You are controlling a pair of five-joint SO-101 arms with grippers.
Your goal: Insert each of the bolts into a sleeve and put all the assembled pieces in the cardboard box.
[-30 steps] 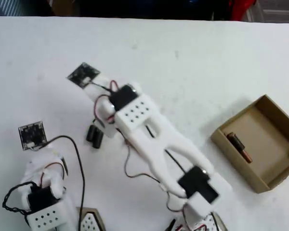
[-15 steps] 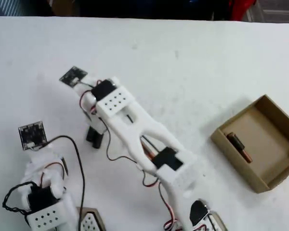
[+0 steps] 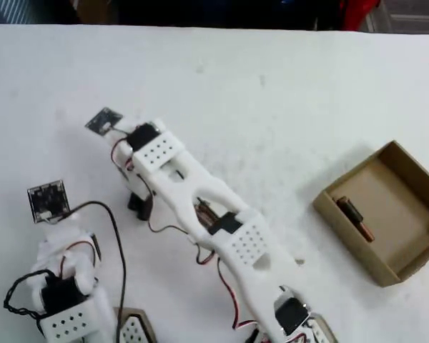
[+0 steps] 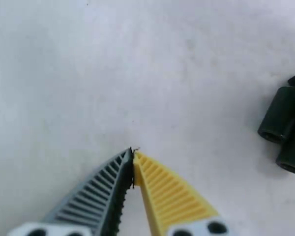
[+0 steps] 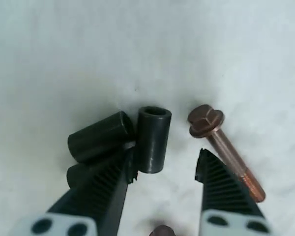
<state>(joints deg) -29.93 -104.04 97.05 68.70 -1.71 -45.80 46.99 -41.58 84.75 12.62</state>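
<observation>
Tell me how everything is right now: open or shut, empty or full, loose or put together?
Left jaws: shut, holding nothing.
Right jaws: open, holding nothing.
Sleeves: lying bunched together on the table; the open end that shows is empty.
Bolt: lying loose beside the sleeves, not inserted.
Cardboard box: open on top.
Assembled piece: put together, lying inside the box.

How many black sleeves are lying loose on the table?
3, bunched at the right pincer: first sleeve beside the bolt, second sleeve against it, third sleeve partly hidden by a finger. The arm may hide more.
</observation>
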